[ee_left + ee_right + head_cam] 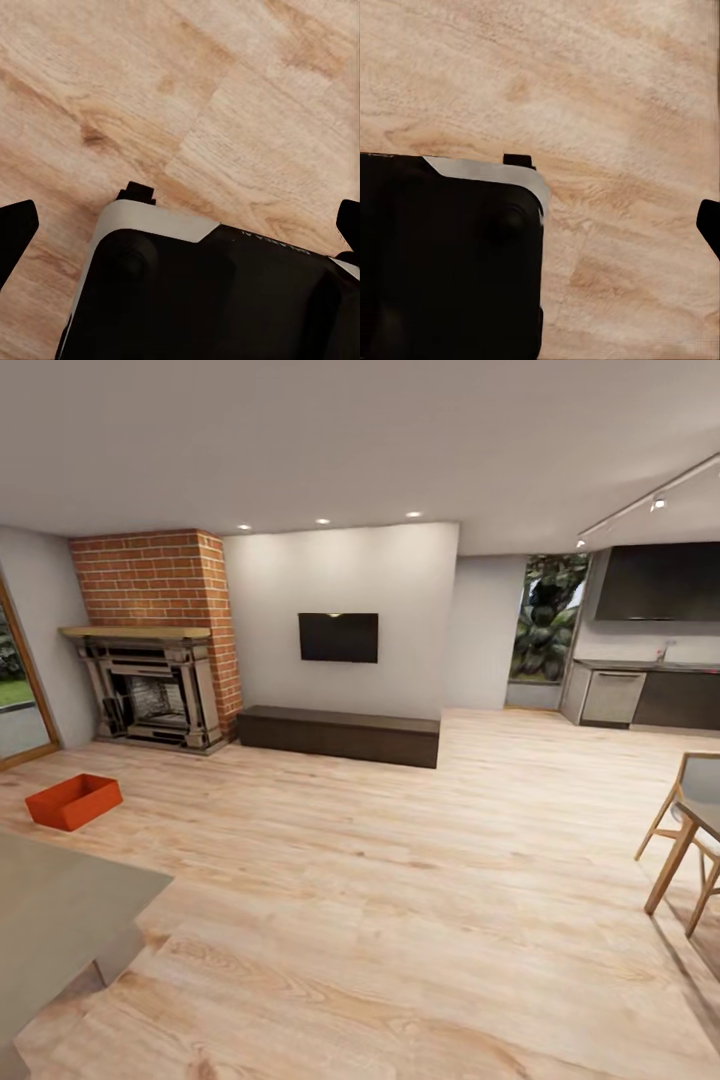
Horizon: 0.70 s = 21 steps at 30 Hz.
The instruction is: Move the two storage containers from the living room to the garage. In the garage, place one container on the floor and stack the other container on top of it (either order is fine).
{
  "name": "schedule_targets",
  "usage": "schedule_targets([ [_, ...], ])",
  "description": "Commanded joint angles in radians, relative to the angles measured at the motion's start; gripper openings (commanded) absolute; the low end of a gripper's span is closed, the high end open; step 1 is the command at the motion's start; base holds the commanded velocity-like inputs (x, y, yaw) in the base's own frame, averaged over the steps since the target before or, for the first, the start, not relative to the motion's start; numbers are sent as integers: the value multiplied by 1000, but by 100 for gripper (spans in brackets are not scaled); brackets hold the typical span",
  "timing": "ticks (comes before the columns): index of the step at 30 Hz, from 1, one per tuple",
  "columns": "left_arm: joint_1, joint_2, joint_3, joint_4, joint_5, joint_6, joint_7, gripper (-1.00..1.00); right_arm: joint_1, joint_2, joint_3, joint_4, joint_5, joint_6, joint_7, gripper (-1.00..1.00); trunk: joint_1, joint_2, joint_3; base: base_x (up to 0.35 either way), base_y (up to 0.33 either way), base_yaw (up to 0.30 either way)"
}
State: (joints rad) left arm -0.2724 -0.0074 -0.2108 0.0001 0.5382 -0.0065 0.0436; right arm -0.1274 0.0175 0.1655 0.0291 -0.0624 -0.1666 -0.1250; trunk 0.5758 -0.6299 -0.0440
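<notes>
One orange-red, lidless rectangular storage container [74, 801] with low walls sits upright on the living room's light wood plank flooring [400, 860], near the brick fireplace [155, 650].

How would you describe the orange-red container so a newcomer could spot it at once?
Find the brick fireplace at the room's far left. On the light wood plank floor in front of it sits the storage container, a low, open-topped box. It is the one bright orange-red thing among browns and greys.

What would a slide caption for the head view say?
Living room: one orange-red rectangular lidless bin on light wood plank flooring near the brick fireplace.
</notes>
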Motion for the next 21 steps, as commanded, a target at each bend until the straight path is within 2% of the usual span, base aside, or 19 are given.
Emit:
schedule_targets([
  [1, 1, -1, -9, 0, 8, 5, 4, 100, -2, 0, 8, 3, -18, -5, -3, 100, 1, -1, -2, 326, 0, 0],
  [9, 7, -3, -9, 0, 6, 44, 2, 100, -2, 1, 17, 3, -24, -4, -4, 100, 1, -1, -2, 326, 0, 0],
  [10, 7, -2, -9, 0, 5, 58, 1, 100, -2, 1, 18, 3, -24, -4, -4, 100, 1, -1, -2, 325, 0, 0],
  [11, 7, -1, -9, -1, 4, 104, 0, 100, -2, 1, 18, 3, -24, -4, -4, 100, 1, -1, -2, 325, 0, 0],
  [12, 7, -1, -9, -1, 4, 110, 1, 100, -2, 1, 18, 3, -24, -3, -4, 100, 1, -1, -2, 325, 0, 0],
  [21, 7, -2, -9, -2, 2, 115, 0, 100, -2, 1, 17, 3, -24, 4, -1, 100, 1, -1, -2, 326, 0, 0],
])
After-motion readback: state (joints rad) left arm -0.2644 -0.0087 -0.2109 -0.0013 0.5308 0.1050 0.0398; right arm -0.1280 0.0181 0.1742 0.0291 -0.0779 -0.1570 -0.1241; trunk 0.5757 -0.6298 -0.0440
